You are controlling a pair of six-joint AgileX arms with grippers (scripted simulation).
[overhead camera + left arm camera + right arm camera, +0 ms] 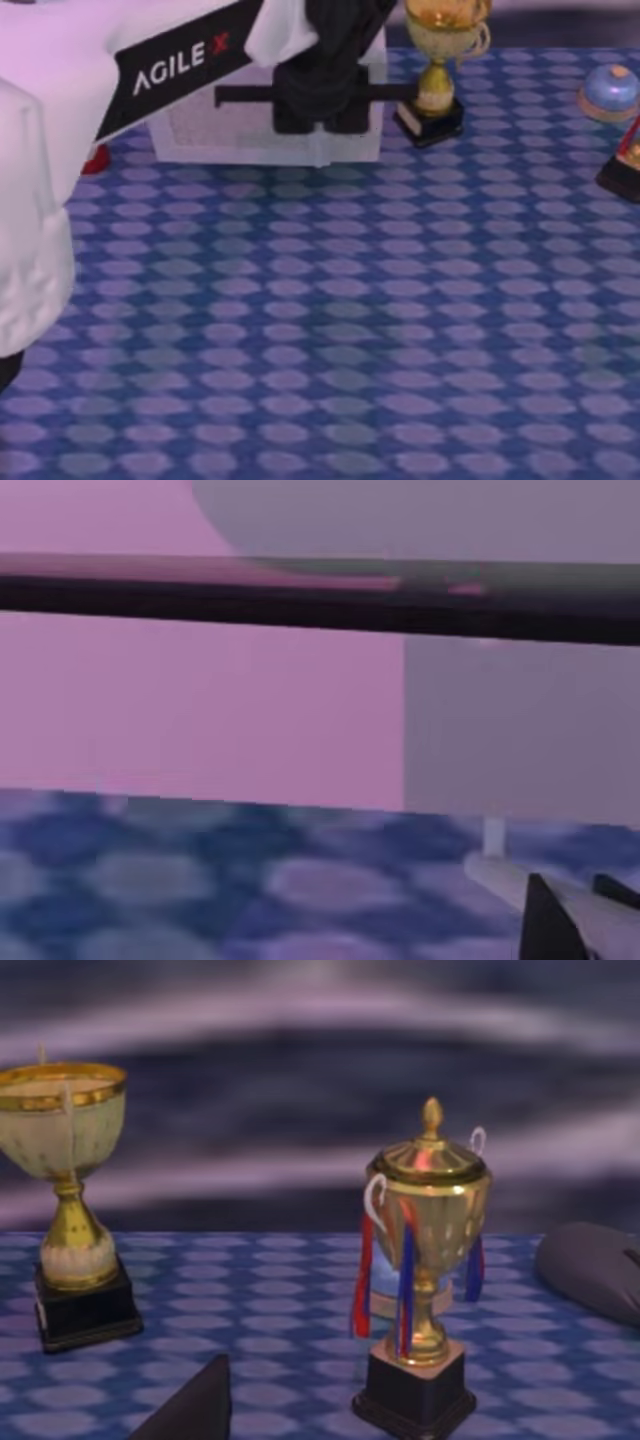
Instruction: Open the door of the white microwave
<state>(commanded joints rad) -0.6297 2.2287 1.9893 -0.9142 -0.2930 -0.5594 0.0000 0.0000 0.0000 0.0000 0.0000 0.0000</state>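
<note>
From above, the left arm [170, 60] reaches across the far left of the worktop [350, 330] to the white microwave [260, 135], which sits at the back edge, left of centre. The left tool [318, 95] is a dark mass at the appliance's front, with a dark horizontal bar that is part of the tool itself. The door [230, 125] itself, pale with a speckled window, is partly hidden by the arm, and whether it has begun to swing cannot be told. Just right of the microwave stands a gold cup [440, 60] on a black base; farther right are a blue dome [610, 92] and the corner of another trophy [625, 160].

The left wrist view shows a dark bar running across the frame close to the camera, a pale panel beyond it, and the blue patterned worktop below. One dark fingertip [560, 925] shows at the corner; whether the left tool is spread or pressed together cannot be told.

The right wrist view shows the gold cup and a ribboned trophy [425, 1260], with one dark finger [195, 1405] at the edge. The right tool's state cannot be told either.

The risk is a weak hold on the handle: a pull could slip off, or drag the microwave into the cup beside it.
</note>
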